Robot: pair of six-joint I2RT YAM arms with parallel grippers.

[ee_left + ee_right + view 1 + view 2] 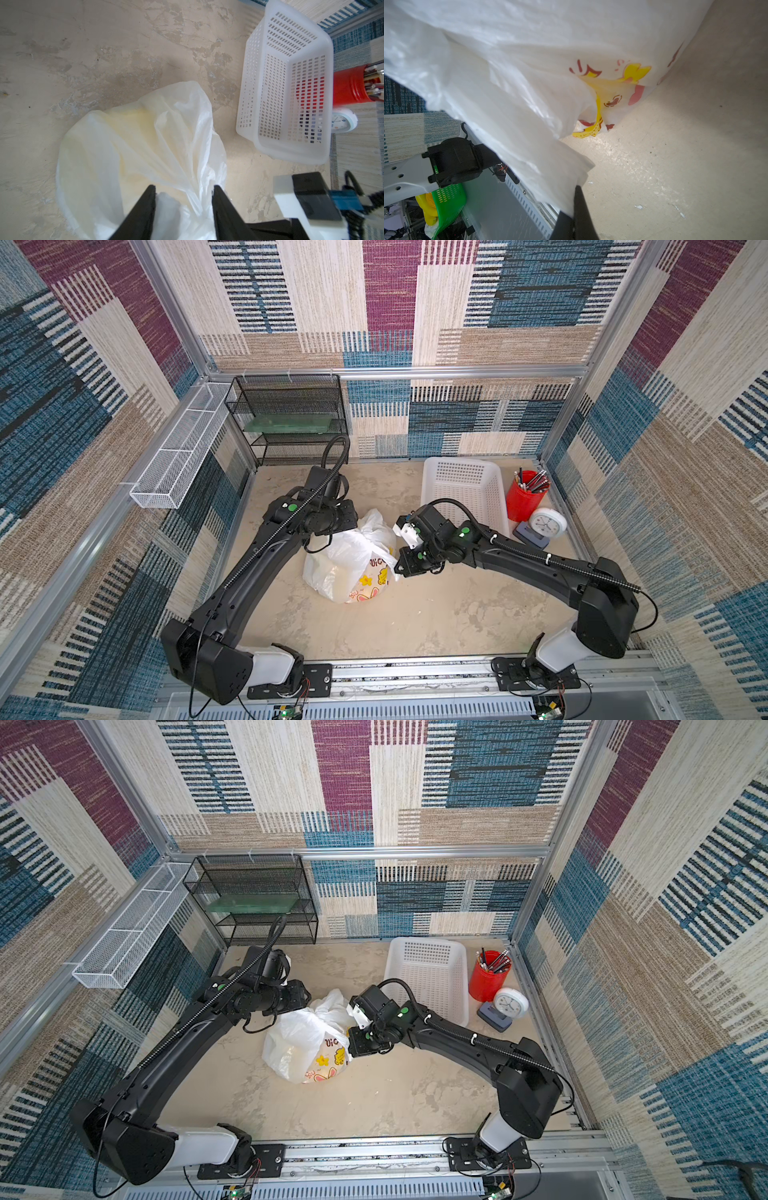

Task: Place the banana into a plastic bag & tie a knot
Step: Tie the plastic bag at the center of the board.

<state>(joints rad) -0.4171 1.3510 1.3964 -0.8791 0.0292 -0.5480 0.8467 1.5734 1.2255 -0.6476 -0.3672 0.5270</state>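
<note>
Both top views: bright, flat, diffuse light from overhead, no glare. Only soft shadows on the counter [436, 614] under the arms [257, 572] and round the plastic bag [349, 564]. Little wide-angle bending: frame rails [399, 372] run nearly straight toward the edges, fine detail slightly mushy. Left wrist view: counter and bag crisp, evenly lit. Left pincer [184, 187] sits close to the lens, edges soft, and the other arm's white housing [291, 199] is smeared. Right wrist view: bag film nearest the lens overexposed and blurred, prints [633, 74] sharper. Bright patch on the counter, darker away from it. Right pincer [576, 193] reads as a black silhouette.
</note>
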